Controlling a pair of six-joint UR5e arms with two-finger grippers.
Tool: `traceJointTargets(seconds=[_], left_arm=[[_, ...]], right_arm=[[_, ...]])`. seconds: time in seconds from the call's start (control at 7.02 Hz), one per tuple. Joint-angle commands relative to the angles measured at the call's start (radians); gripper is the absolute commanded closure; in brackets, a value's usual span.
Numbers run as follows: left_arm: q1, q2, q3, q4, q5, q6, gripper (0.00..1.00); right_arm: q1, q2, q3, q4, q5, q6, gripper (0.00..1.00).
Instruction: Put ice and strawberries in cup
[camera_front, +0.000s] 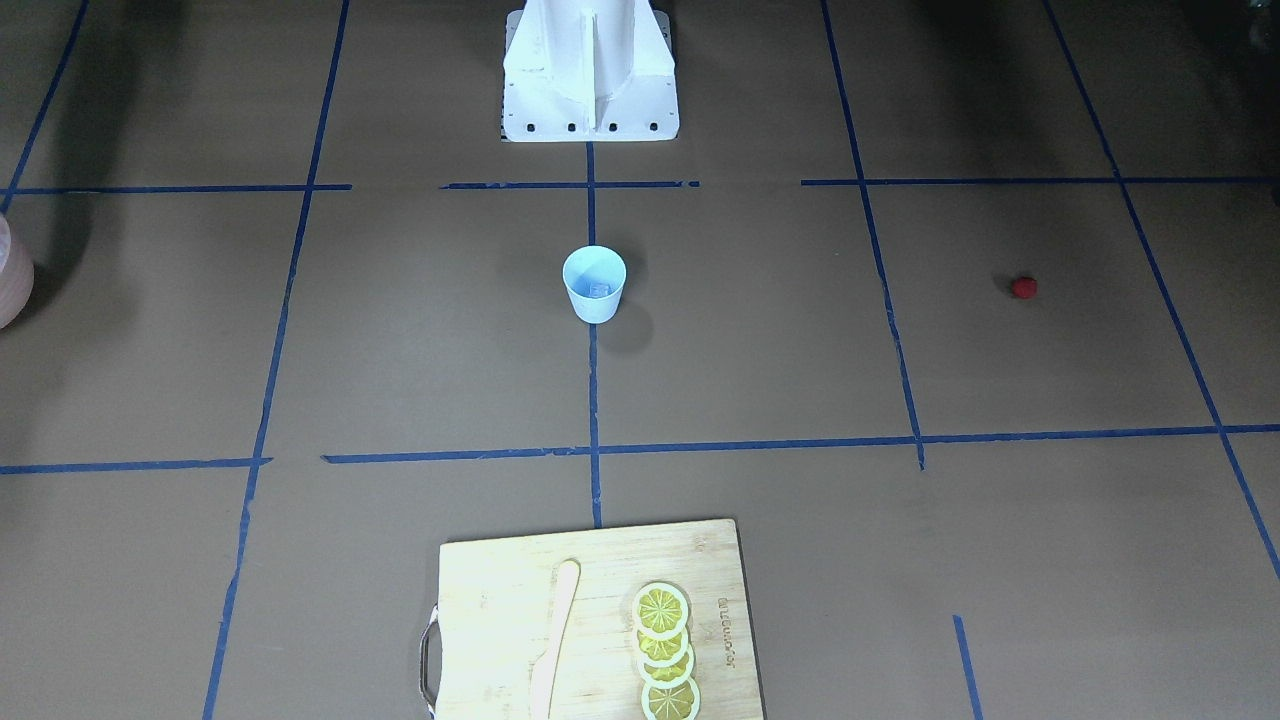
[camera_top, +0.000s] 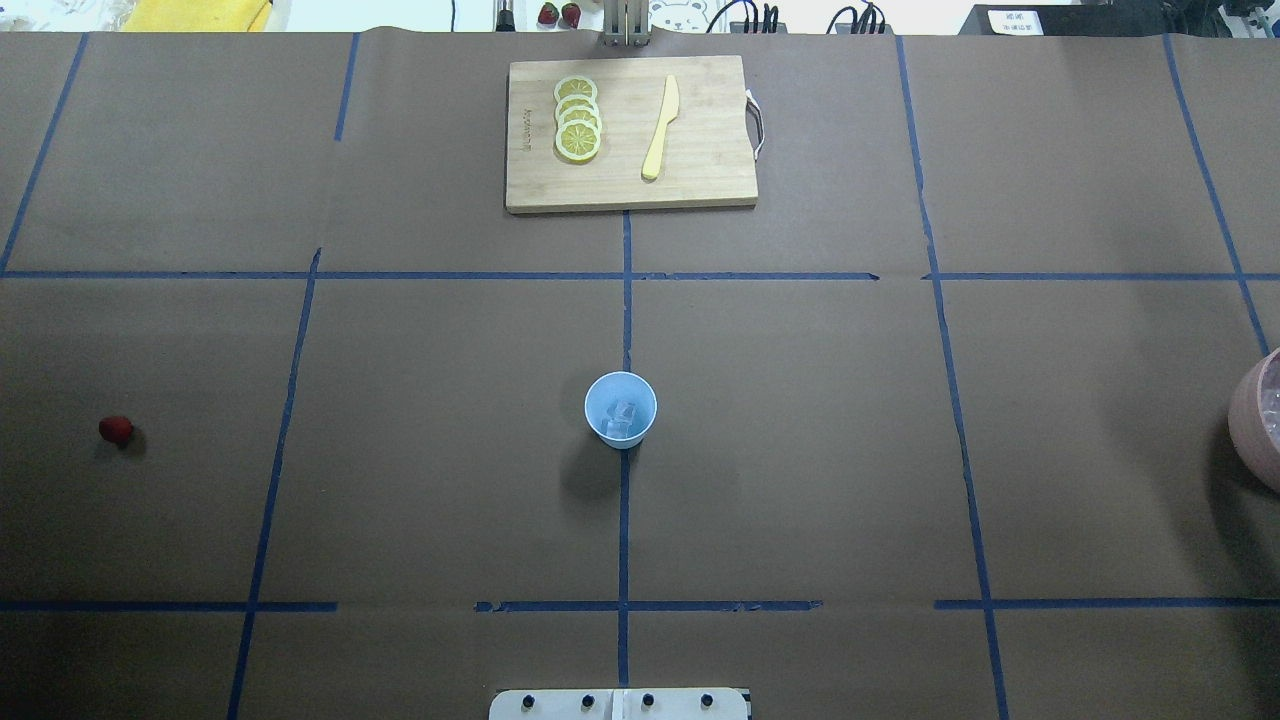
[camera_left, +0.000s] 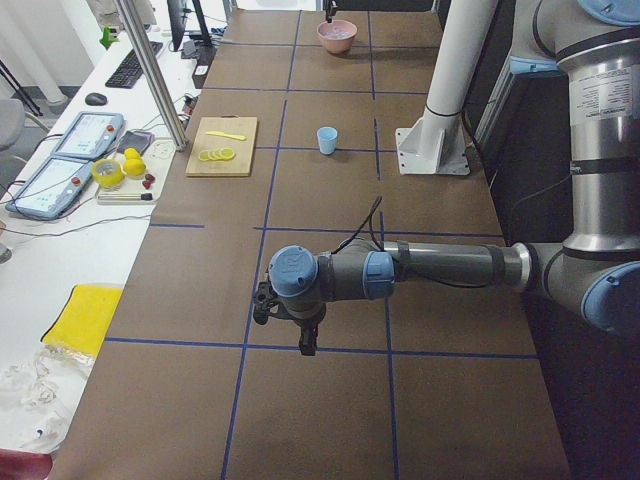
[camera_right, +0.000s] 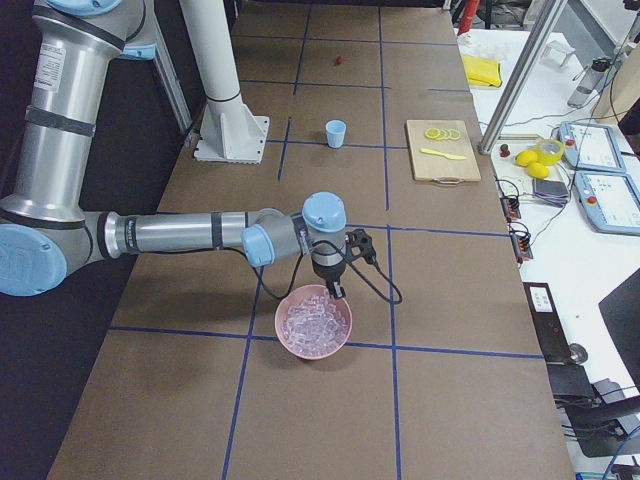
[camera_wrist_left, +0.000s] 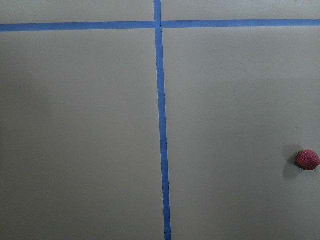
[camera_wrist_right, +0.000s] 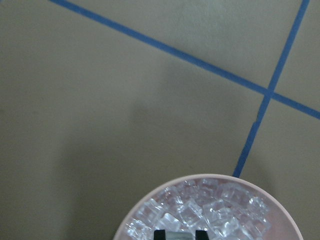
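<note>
Sitting mid-worktop, the cup (camera_top: 601, 398) holds an ice cube (camera_top: 624, 415); the strawberry (camera_top: 116, 430) lies well apart. My right pincer (camera_wrist_right: 179, 234) hangs over the pink bowl (camera_wrist_right: 215, 176) of ice (camera_wrist_right: 200, 210); my left pincer (camera_left: 304, 340) hovers near the strawberry. Spread or pinching, I cannot tell. I'd descend squarely, squeeze gently.

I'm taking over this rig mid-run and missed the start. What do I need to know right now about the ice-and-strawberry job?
Left hand: hangs above bare table close to the strawberry. I cannot tell whether it is open or shut.
Right hand: over the pink bowl of spare ice. Its tips show in the wrist view, and they most likely hold a cube.
Cup: upright at mid-table, with some ice already inside.
Done: at least part of the ice.
Left: the strawberry lies on the table on the robot's left and must go into the cup. Perhaps more ice too.
</note>
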Motion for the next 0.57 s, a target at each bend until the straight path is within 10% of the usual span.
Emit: traceJointTargets(seconds=[0.0,0.43], left_arm=[[0.000,0.000,0.003,-0.002,0.001,0.000,0.00],[0.000,-0.002,0.000,-0.002,0.000,0.000,0.00]], right_arm=[[-0.006,0.123,0.066,-0.136,0.002,0.089,0.98],[-0.196,0.307,0.074,-0.140,-0.007,0.484,0.98]])
